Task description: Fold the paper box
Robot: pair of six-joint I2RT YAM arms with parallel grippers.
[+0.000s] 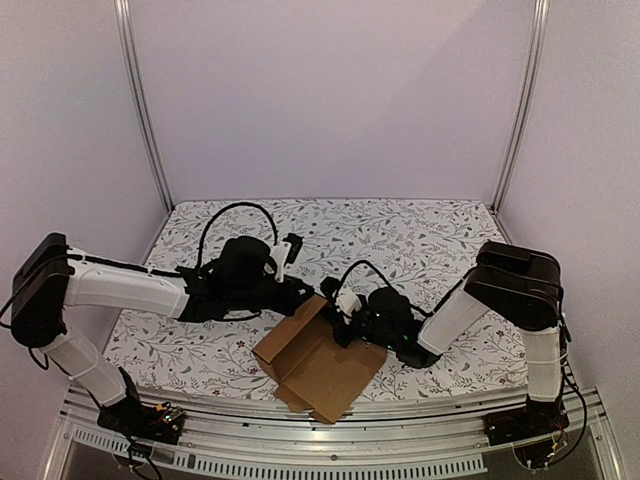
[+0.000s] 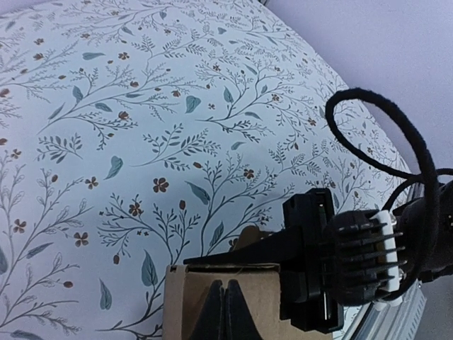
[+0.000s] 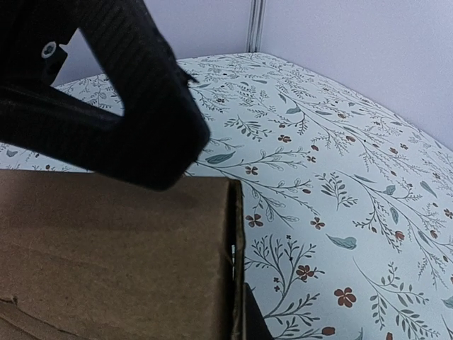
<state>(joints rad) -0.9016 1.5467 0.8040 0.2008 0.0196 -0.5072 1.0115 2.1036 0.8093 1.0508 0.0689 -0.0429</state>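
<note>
- Left claw (image 2: 225, 310): shut tight, fingertips (image 2: 212, 317) pressed flat together against brown cardboard; impossible to tell whether any of the sheet is pinched between them
- Paper box (image 1: 318, 368): directly beneath and in front of that claw, touching its tips; half-formed, with a walled trough raised on the left claw's side and a flat panel spread beyond it toward the metal rail (image 1: 300, 440) at the table's near edge
- Right claw (image 1: 340, 322): just beside the left claw, facing it across the box's far edge; clamped on an upright cardboard wall, one black finger (image 3: 127, 106) lying across the brown panel, the other visible only as a dark sliver under the wall's cut edge
- Floral cloth (image 1: 430, 235): stretched out ahead of both claws and under the box, pale, printed with grey-green sprigs and small brown blossoms
- Black cable (image 2: 414, 134): looped in the air above the right claw's body, seen from the left wrist camera just past the left claw's tips
- Lilac walls (image 1: 330, 100): well beyond both claws, closing off the back and sides of the cloth, with slim metal uprights (image 1: 145, 110) at the corners
</note>
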